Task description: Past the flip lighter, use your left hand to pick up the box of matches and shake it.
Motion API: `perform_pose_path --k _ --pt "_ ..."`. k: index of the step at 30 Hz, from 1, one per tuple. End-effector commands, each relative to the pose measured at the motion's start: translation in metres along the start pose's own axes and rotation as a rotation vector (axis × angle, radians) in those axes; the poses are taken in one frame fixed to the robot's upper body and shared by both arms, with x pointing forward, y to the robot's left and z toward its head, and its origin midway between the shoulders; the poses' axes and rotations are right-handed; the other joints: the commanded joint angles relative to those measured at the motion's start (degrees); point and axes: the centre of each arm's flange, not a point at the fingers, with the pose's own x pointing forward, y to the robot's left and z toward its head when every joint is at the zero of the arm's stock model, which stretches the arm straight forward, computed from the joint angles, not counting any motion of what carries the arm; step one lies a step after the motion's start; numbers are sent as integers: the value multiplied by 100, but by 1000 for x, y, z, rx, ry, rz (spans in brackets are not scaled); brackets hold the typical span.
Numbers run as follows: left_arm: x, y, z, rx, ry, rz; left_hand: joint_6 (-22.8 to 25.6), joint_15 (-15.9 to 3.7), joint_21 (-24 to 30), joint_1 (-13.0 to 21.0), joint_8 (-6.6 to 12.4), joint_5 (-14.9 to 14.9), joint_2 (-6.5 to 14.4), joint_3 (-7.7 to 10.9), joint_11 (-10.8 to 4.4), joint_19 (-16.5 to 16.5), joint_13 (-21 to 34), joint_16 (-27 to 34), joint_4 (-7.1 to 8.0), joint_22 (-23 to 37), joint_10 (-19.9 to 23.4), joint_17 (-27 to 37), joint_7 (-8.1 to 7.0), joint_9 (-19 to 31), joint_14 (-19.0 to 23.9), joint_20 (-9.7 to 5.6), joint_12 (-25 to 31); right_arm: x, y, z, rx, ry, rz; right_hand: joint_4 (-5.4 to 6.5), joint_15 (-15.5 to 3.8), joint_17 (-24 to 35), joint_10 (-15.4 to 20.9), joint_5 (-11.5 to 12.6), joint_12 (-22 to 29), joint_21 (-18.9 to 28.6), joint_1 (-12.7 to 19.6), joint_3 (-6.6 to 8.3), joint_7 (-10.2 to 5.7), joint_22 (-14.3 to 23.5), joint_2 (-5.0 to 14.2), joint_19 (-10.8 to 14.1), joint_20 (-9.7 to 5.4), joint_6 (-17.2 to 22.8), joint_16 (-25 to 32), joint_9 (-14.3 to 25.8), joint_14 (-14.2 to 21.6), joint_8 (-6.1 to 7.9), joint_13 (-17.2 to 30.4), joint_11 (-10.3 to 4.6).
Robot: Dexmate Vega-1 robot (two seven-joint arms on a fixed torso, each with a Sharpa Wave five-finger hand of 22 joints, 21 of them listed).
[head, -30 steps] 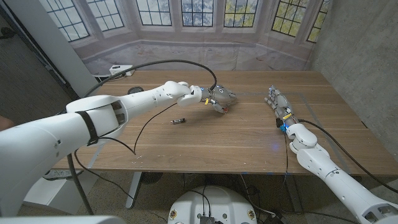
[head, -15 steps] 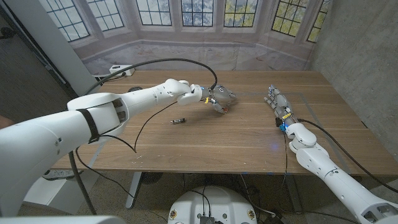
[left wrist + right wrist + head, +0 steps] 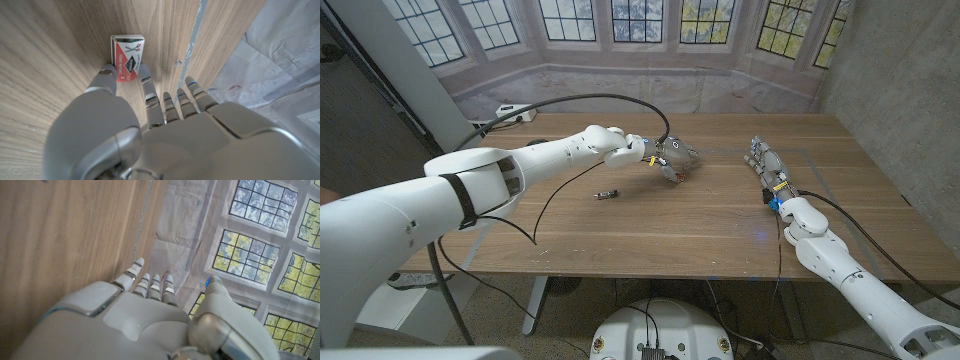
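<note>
Flip lighter (image 3: 607, 194) lay nearest on the tabletop (image 3: 700, 225), a small dark piece at about 8 o'clock from the left robot hand (image 3: 675, 160). Past it, the left robot hand reached over the box of matches (image 3: 127, 57), red-and-white label up, thumb and a finger (image 3: 145, 80) touching its near end on either side; whether it was truly gripped I could not tell. Well off at 3 o'clock, the right robot hand (image 3: 767, 165) held nothing, fingers straight and close together.
</note>
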Motion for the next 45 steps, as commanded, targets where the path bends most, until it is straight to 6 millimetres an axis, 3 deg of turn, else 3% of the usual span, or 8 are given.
perform_pose_path --k 1,24,45 --pt "-3 7 -1 11 8 8 52 -2 23 60 23 -1 -9 -3 20 30 10 39 -25 26 58 20 -5 13 56 9 18 -3 2 1 -1 -4 5 -18 -24 22 22 -8 13 -2 4 19 -13 26 19 79 -148 9 36 20 16 1 20 -16" --pt "-7 12 -4 24 9 7 120 -8 22 50 46 1 -9 -11 19 37 8 36 -19 26 123 21 4 6 75 8 22 -5 5 1 0 -7 8 -12 -19 24 21 -9 13 -2 -9 16 -9 26 15 83 -137 13 36 20 14 3 20 -13" --pt "-15 31 -5 57 -1 1 210 -44 21 37 77 2 -9 -19 -27 40 7 37 -14 26 203 22 4 0 99 3 33 -15 5 1 8 -25 5 -11 -18 24 17 -8 12 -2 -16 16 -9 26 13 88 -131 15 36 21 17 5 20 -16"
